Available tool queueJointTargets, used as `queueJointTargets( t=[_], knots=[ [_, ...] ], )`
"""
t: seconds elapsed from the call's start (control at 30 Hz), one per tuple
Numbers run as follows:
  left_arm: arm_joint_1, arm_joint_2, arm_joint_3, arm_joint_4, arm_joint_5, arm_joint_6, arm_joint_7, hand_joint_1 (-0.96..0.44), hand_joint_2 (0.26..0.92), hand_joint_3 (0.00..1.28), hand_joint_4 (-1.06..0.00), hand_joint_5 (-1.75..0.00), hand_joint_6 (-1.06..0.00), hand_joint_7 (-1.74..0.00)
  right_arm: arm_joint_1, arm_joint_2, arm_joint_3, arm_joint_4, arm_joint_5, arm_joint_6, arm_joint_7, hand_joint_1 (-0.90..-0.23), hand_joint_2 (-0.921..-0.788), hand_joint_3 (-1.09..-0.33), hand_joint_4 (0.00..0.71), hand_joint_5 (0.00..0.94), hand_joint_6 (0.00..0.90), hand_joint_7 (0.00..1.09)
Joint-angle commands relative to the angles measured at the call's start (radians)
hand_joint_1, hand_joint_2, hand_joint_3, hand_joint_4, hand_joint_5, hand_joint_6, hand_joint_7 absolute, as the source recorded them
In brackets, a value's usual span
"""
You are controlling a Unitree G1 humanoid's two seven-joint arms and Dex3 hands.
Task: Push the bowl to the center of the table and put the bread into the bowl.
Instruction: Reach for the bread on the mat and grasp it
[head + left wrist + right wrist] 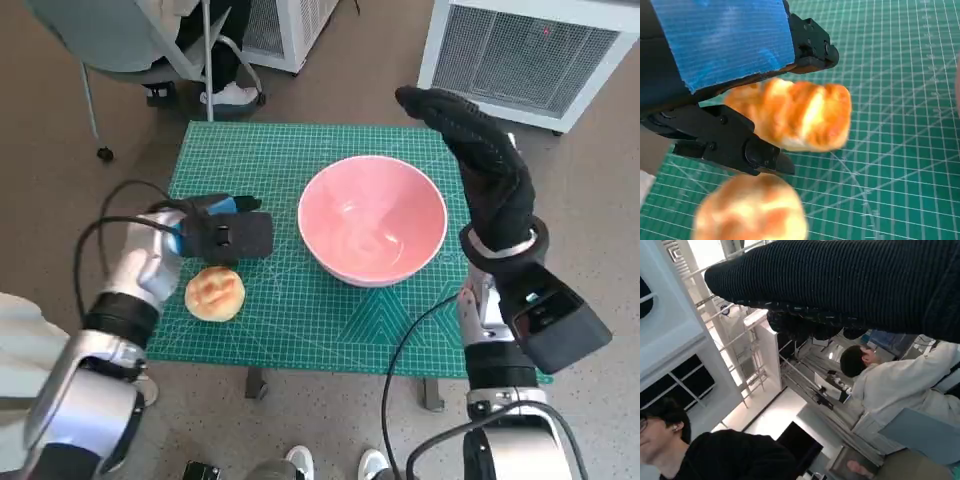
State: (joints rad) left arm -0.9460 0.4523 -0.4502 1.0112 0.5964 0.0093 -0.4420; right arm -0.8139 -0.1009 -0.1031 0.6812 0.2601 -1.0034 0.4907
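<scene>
Near the mat's middle sits the pink bowl (pixel 372 219); my left hand (pixel 225 233) grips one bread roll (pixel 795 116), undelivered; my right hand (pixel 480 165) hangs open.

Bread (pixel 795 120) between left hand (pixel 735 75) fingers (pixel 725 142)

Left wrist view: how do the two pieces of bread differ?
The striped bread sits between the left hand's fingers, while the round bread lies free on the green mat. The striped bread is elongated and the round bread is domed. Both are golden-brown and outside the bowl.
</scene>
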Motion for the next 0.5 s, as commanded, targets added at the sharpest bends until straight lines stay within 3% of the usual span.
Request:
queueJointTargets(
  t=[0.03,0.23,0.3,0.33,0.37,0.4,0.5],
  knots=[
    [-0.014,-0.012,-0.013,0.060,0.017,-0.037,0.073,-0.11,0.796,0.01,-0.24,-0.03,-0.36,-0.04,0.023,-0.002,0.003,0.001,-0.010,0.012,-0.006,-0.592,-0.921,-0.798,0.297,0.091,-0.001,0.78],
    [-0.019,-0.014,-0.027,0.132,0.035,-0.083,0.156,-0.08,0.839,0.02,-0.44,-0.06,-0.49,-0.10,0.026,-0.003,0.002,-0.001,-0.010,0.013,-0.011,-0.593,-0.921,-0.795,0.297,0.095,-0.001,0.77],
    [-0.021,-0.011,-0.032,0.151,0.043,-0.095,0.180,-0.07,0.858,0.02,-0.58,-0.10,-0.55,-0.13,0.029,-0.004,0.001,-0.003,-0.009,0.015,-0.012,-0.593,-0.921,-0.794,0.297,0.096,-0.001,0.77],
    [-0.022,-0.010,-0.035,0.159,0.047,-0.101,0.190,0.08,0.880,0.07,-0.58,-0.54,-0.61,-0.17,0.030,-0.004,0.001,-0.004,-0.008,0.016,-0.012,-0.594,-0.921,-0.794,0.297,0.096,-0.001,0.77],
    [-0.024,-0.008,-0.038,0.168,0.051,-0.108,0.200,0.18,0.895,0.11,-0.57,-0.84,-0.60,-0.27,0.031,-0.004,0.001,-0.006,-0.007,0.017,-0.012,-0.595,-0.921,-0.793,0.297,0.097,-0.001,0.77],
    [-0.026,-0.007,-0.041,0.174,0.054,-0.113,0.207,0.12,0.904,0.13,-0.59,-1.01,-0.56,-0.60,0.032,-0.004,0.001,-0.007,-0.007,0.017,-0.013,-0.596,-0.921,-0.792,0.297,0.098,-0.001,0.77],
    [-0.034,0.005,-0.042,0.187,0.054,-0.135,0.221,0.04,0.915,0.12,-0.64,-1.20,-0.55,-0.96,0.037,-0.005,0.000,-0.013,-0.005,0.021,-0.014,-0.599,-0.921,-0.790,0.296,0.099,-0.001,0.77]
  ],
)
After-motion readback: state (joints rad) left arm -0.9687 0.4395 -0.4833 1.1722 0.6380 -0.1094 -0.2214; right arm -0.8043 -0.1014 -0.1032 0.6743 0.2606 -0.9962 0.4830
